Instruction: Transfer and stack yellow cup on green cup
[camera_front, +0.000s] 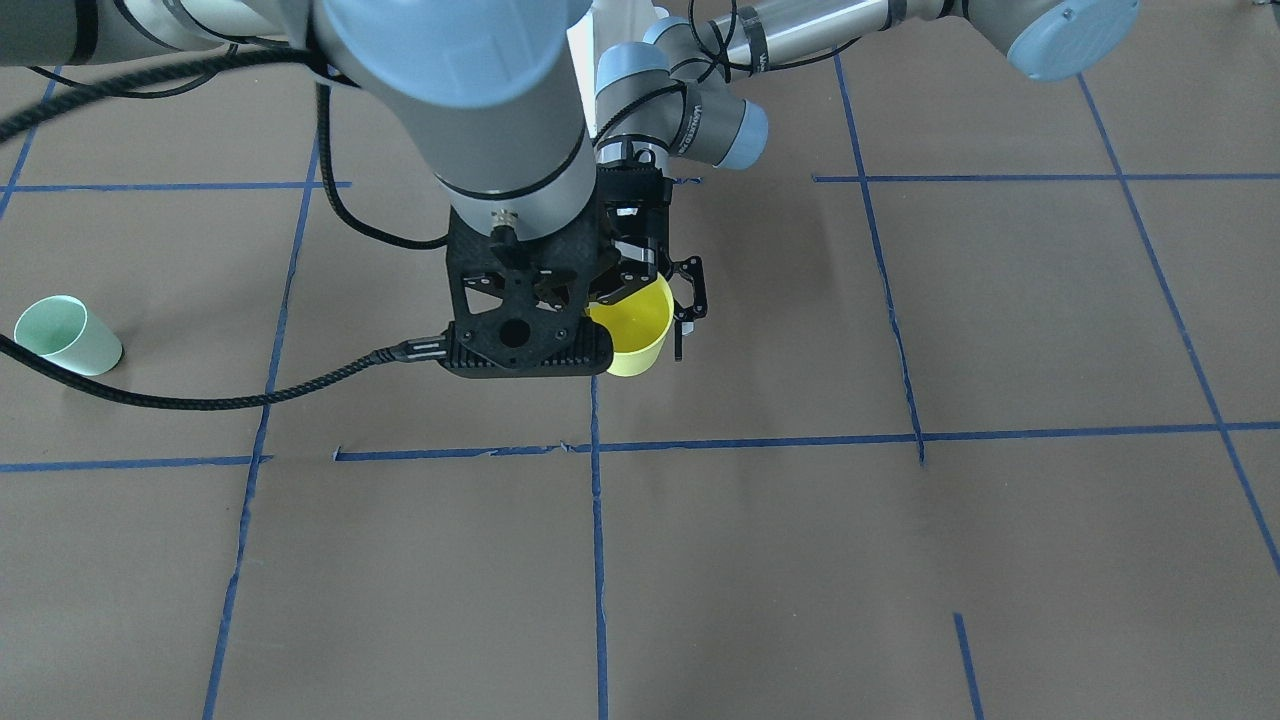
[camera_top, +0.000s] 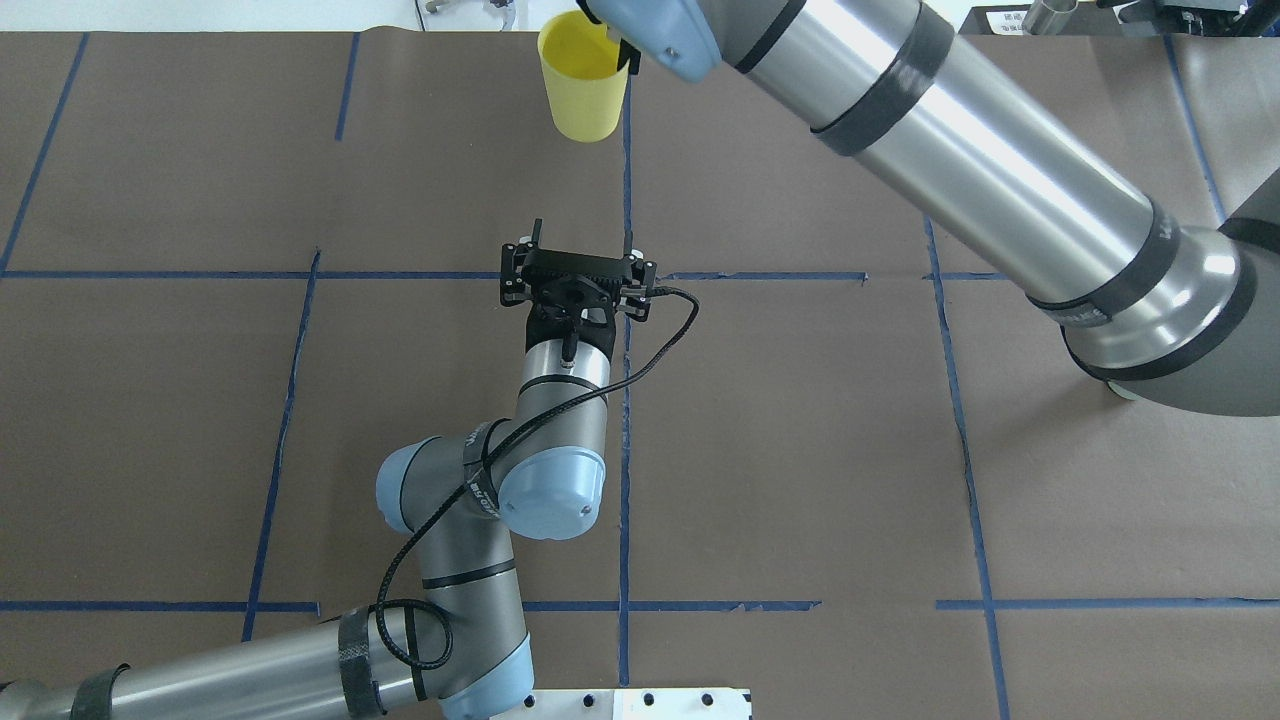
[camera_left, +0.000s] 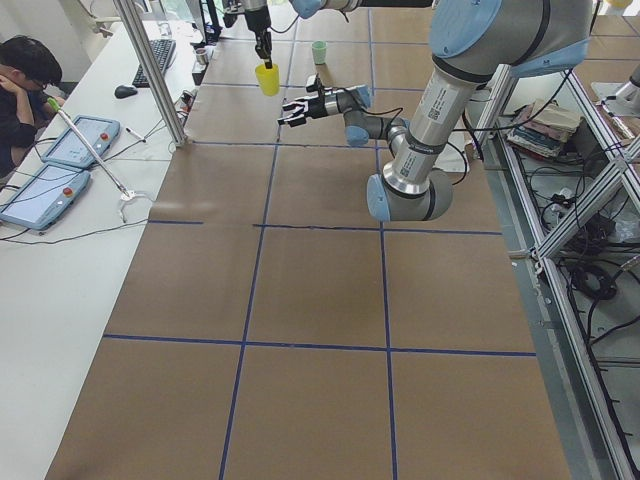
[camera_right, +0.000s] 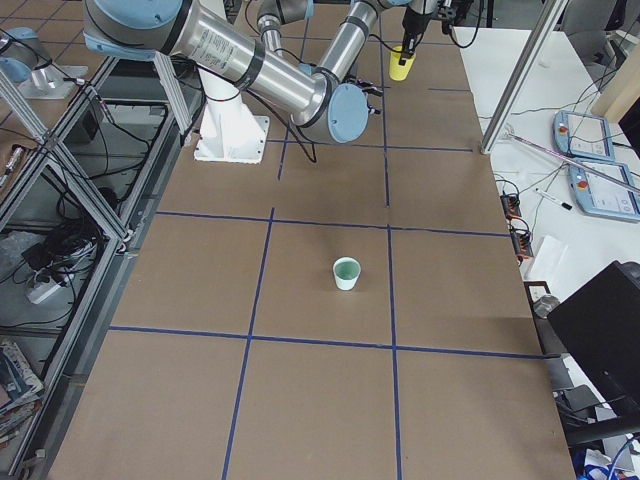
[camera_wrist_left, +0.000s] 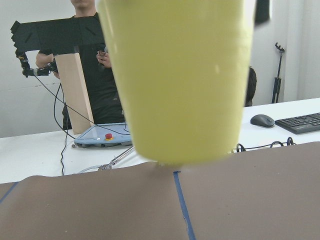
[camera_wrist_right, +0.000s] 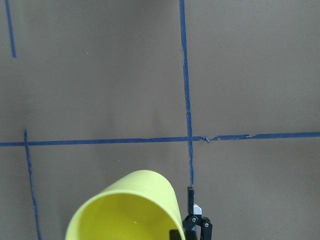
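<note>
Transfer in hand, stacking not yet done: the yellow cup (camera_top: 582, 85) is held clear of the desk (camera_front: 900, 560), its rim pinched in the clenched jaws of the right gripper (camera_wrist_right: 183, 221). The left gripper (camera_top: 582, 240) is aimed at it with jaws spread wide and empty; contact cannot be told. The green cup (camera_front: 68, 335) is seen upright, well apart.

Left claw (camera_top: 583, 236) near the yellow cup (camera_top: 582, 85); green cup (camera_right: 346, 273) alone, well apart from both.

bright yellow cup (camera_front: 640, 338), pale green cup (camera_front: 68, 338), brown table (camera_front: 1000, 560), blue grid lines (camera_front: 760, 442)
</note>
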